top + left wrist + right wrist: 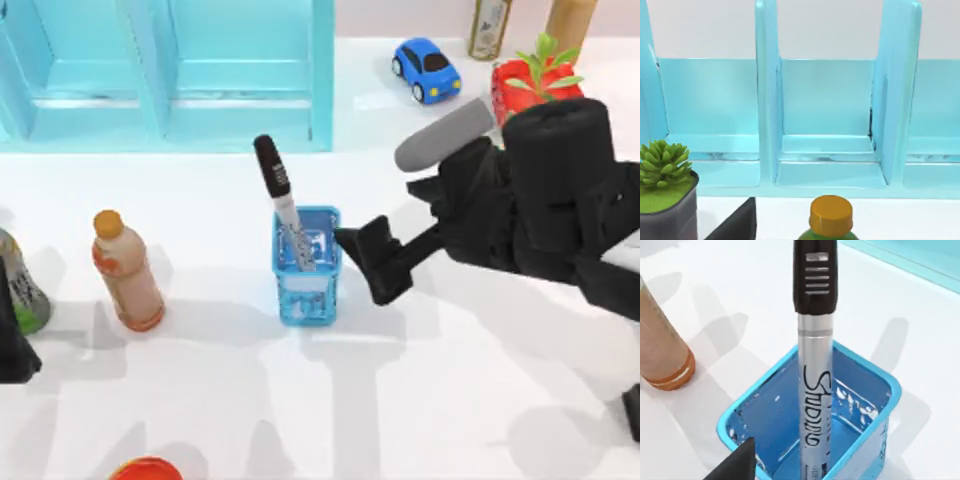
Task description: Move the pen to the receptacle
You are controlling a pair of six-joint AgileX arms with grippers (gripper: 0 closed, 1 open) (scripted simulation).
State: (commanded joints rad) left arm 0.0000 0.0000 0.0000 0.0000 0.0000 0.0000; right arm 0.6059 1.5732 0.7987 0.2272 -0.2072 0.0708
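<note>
Because the pen [283, 207] already stands in the blue receptacle [331, 265], silver barrel down and black cap leaning up toward the far left, the transfer looks essentially done. Reading from the table's left: a dark green-labelled bottle [20, 285] sits at the edge beside the left arm, which is parked at the near left corner (whether its fingers are apart or together cannot be told); then an orange-capped tea bottle [124, 270] stands well apart from the receptacle. At centre, the pen rests against the receptacle's wall, free of any grip. Just to the right, the right gripper [372, 262] hangs with its fingers apart and released, close beside the receptacle's right wall. That nearness is the main hazard: a careless retreat could, in my judgement, nudge the receptacle and tip the pen. Farther off stand the turquoise shelf rack [240, 90], a blue toy car [427, 70] and a red plant pot [530, 88].
</note>
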